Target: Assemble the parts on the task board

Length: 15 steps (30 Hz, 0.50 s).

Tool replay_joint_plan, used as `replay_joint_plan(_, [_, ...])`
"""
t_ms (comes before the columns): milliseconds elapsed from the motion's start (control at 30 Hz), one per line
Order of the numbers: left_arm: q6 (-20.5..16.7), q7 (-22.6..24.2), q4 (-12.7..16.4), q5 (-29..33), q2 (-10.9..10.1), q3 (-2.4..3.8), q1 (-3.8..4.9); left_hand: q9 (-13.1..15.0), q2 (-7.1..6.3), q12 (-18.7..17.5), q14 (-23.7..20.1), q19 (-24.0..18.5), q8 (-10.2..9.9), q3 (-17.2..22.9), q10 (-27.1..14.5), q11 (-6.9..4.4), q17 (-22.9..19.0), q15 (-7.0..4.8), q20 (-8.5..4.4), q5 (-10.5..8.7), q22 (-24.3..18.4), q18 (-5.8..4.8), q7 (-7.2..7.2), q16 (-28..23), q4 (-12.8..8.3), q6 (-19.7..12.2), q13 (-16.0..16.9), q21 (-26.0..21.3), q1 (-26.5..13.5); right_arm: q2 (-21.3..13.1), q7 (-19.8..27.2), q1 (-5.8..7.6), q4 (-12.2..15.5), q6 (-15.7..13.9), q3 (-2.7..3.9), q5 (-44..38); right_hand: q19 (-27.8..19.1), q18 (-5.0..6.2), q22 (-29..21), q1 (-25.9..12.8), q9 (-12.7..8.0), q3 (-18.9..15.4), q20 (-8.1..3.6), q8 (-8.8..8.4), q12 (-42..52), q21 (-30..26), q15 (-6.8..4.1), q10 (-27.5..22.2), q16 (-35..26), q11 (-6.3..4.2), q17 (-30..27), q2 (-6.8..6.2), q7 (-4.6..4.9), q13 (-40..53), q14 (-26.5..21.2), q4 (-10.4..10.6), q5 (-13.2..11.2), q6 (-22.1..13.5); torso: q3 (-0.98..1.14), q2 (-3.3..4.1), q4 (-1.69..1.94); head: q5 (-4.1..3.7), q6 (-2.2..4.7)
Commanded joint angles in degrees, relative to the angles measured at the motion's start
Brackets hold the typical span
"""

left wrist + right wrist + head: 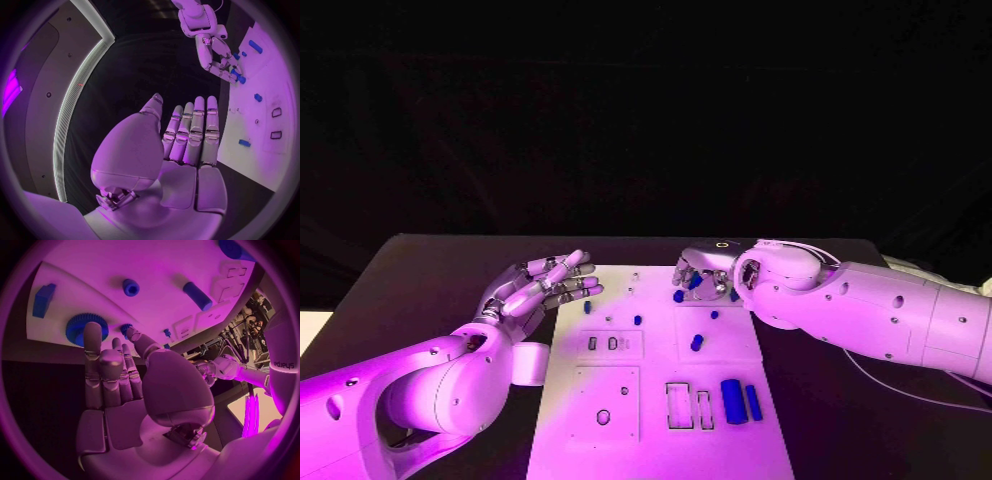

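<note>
**Right hand over far-edge gear; left hand idle beside board**

Task board (661, 400) lying lengthwise on the black counter (430, 270), long axis running away from the robot. Right hand (705, 274) poised at the board's far end, fingers partly curled, nothing held. Right wrist view: fingertips (92, 330) reaching up against a round toothed blue gear (80, 329) seated near the board's edge; touching or just short of it, cannot tell. Gear directly ahead of the fingers, along their own line of reach. Small blue peg (130, 287) and blue cylinder (197, 295) farther in on the board, beyond the gear and apart from it.

Left hand (542, 285) hovering off the board's left edge, over the counter, fingers spread, empty. Well apart from the gear; the right hand clearly nearer.

Near end of board: larger blue cylinder (733, 401) lying along the board's long axis, beside empty rectangular slots (679, 405).

Judgement: next move likely a closing of the right hand around the gear; approach short and straight ahead.
</note>
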Motion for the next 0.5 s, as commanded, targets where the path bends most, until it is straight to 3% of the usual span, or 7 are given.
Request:
replay_joint_plan(33, [1.4, -0.1, 0.2, 0.2, 0.0, 0.06, 0.09, -0.1, 0.37, -0.4, 0.5, 0.5, -0.3, -0.1, 0.3, 0.12, 0.1, -0.02, -0.02, -0.33, -0.1, 0.73, 0.19, -0.2, -0.3, 0.2, 0.0, 0.2, 0.1, 0.4, -0.3, 0.02, -0.2, 1.8, 0.02, -1.3, 1.3, -0.2, 3.1, 0.0, 0.1, 0.3, -0.04, -0.17, -0.2, 2.5, 0.06, 0.1, 2.3, 0.0, 2.5, -0.32, -0.05, 0.1, 2.7, 0.6, -0.2, 0.3, -0.04, 0.12, 0.11, -0.08, -0.22])
replay_joint_plan(500, [1.2, -0.5, 0.1, 0.2, -0.1, 0.06, 0.11, -0.1, 0.39, -0.4, 0.5, 0.5, -0.4, -0.1, 0.3, 0.16, 0.1, -0.01, -0.02, -0.32, -0.1, 0.72, 0.24, -0.2, -0.4, 0.2, 0.0, 0.2, 0.1, 1.2, 0.3, -0.06, -0.7, 3.3, 0.01, -1.0, 3.7, -1.41, 12.5, 0.0, 0.3, 2.7, -0.15, -0.1, -0.2, 10.3, -0.15, 1.8, 9.0, -0.31, 9.5, -0.4, -0.24, 0.1, 2.9, 2.0, -0.3, 2.0, -0.05, 0.35, 0.17, 0.0, -0.85])
